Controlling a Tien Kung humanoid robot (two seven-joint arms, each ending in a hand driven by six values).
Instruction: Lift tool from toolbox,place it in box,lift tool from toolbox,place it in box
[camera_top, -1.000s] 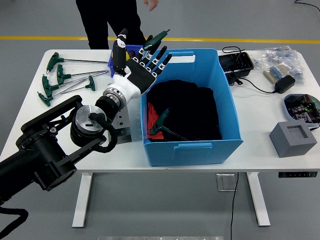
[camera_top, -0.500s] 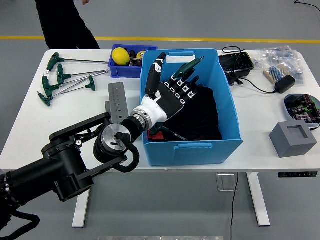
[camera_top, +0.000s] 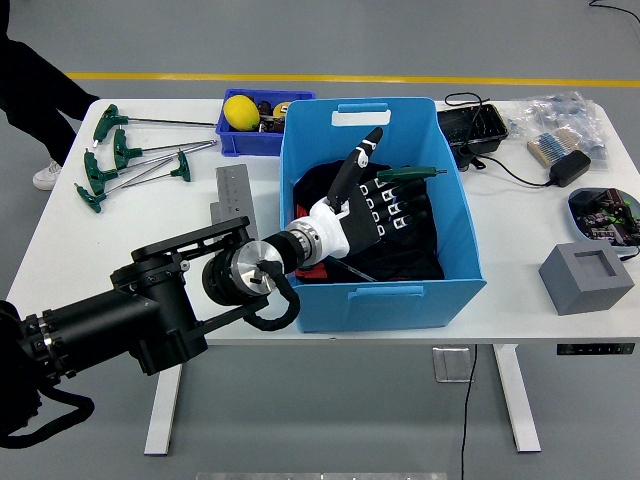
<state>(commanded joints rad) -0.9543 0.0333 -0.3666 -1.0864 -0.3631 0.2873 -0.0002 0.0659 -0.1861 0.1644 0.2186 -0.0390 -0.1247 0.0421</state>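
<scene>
We are at the placing step: our left hand (camera_top: 375, 205) sits inside the blue box (camera_top: 452, 205), at the centre of the frame, with a green-handled tool (camera_top: 408, 173) resting against its fingertips. The fingers are extended rather than curled, and the tool lies across their tips, so we judge the hold to be light. To do this well, we should lower the hand closer to the dark cloth (camera_top: 425, 250) lining the box before letting go, so the tool drops a short way and does not bounce against the wall. We should also release it towards the middle, clear of the right wall just beyond the tool's metal tip.

The tool lies at the upper right of the hand, its green handle against the fingertips and its shaft pointing right towards the box wall. It hangs above the cloth, not yet resting on it. Below the hand, near the lower left of the box, part of another tool's shaft (camera_top: 350, 268) shows on the cloth. More green-handled tools (camera_top: 120, 160) lie at the upper left of the frame, beside the small blue tray (camera_top: 245, 143).
</scene>
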